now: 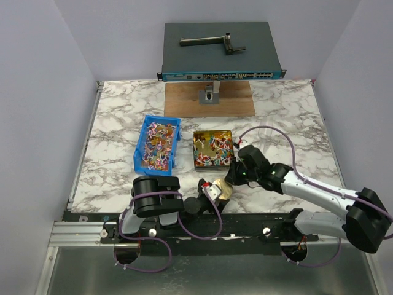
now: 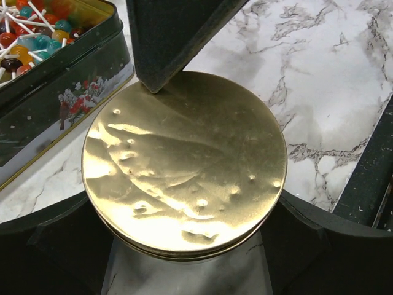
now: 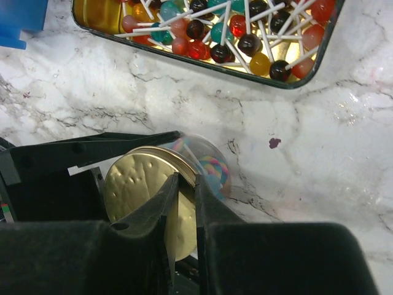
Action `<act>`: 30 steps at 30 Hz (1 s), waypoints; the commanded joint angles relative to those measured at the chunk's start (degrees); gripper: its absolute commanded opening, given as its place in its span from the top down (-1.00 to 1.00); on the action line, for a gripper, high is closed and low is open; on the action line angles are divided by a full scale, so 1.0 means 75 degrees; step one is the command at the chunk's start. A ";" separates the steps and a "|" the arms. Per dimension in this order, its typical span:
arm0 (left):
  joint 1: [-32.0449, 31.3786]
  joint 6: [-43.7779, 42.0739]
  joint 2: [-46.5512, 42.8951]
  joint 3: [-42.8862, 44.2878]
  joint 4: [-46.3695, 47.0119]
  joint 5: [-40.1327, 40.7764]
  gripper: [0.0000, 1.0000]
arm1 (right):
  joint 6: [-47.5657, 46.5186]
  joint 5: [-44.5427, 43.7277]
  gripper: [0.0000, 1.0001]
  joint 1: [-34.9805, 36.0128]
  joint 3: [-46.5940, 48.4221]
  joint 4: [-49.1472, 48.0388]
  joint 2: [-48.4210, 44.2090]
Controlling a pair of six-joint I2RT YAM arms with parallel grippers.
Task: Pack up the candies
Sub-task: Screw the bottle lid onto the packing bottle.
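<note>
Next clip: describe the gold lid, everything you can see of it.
The lid is a round, flat disc of shiny gold metal, pitted with small dents and ripples. It closes a clear jar of candies that stands upright beside the tin. The left gripper flanks it, holding the jar; the right gripper pinches its rim.

On marble worktop (image 1: 288, 123): blue bin (image 1: 155, 171) left of green tin (image 2: 67, 92). Just near of tin, round dented gold lid (image 2: 184, 163) atop clear jar (image 3: 212, 167). At far edge, grey network switch (image 1: 218, 46) above wooden board (image 1: 184, 101).
</note>
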State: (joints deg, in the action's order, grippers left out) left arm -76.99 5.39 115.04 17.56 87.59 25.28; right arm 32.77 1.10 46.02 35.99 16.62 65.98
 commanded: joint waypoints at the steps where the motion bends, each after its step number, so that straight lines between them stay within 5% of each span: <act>1: 0.0131 0.0389 0.0478 -0.0138 0.0502 0.0087 -0.70 | 0.0845 0.0232 0.69 0.0464 -0.0464 0.1298 -0.0315; 11: 0.0201 0.0494 0.0469 -0.0185 0.0506 0.0098 -0.70 | 0.2200 -0.0623 0.70 0.1777 -0.0741 0.1531 -0.0556; 30: 0.0222 0.0518 0.0448 -0.0215 0.0508 0.0087 -0.70 | 0.2961 -0.1270 0.69 0.1839 -0.0805 0.2754 -0.2405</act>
State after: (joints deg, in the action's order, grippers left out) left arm -76.90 6.46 115.22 17.45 87.59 22.37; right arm 53.36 -10.59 59.07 29.58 30.09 49.54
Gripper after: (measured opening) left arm 0.854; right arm 0.154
